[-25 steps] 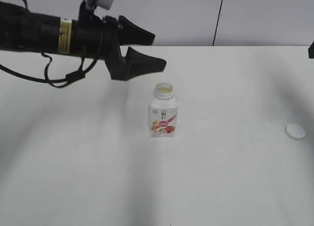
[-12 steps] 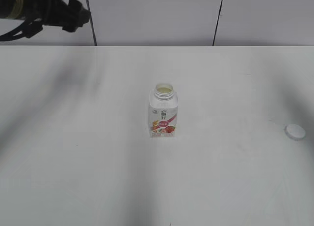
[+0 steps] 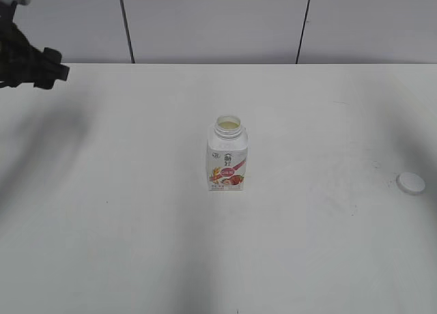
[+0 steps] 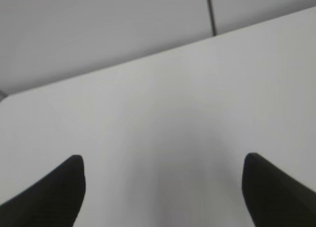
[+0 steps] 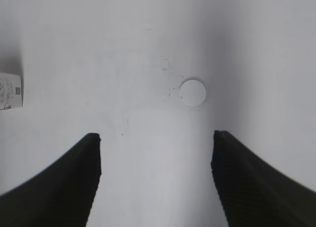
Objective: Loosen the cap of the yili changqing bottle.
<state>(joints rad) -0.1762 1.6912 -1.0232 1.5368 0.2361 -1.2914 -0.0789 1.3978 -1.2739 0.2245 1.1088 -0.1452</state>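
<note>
The yili changqing bottle stands upright in the middle of the white table with its neck open and no cap on it. A sliver of the bottle shows at the left edge of the right wrist view. The white cap lies flat on the table far to the right, and in the right wrist view it lies ahead of the jaws. My left gripper is open and empty over bare table; only a dark part of its arm shows at the far left. My right gripper is open and empty, short of the cap.
The table's far edge meets a grey panelled wall with dark seams. Small dark marks dot the table near the cap.
My left arm has pulled back from beside the bottle to the far left edge of the exterior view. The bottle and the cap have not moved.
</note>
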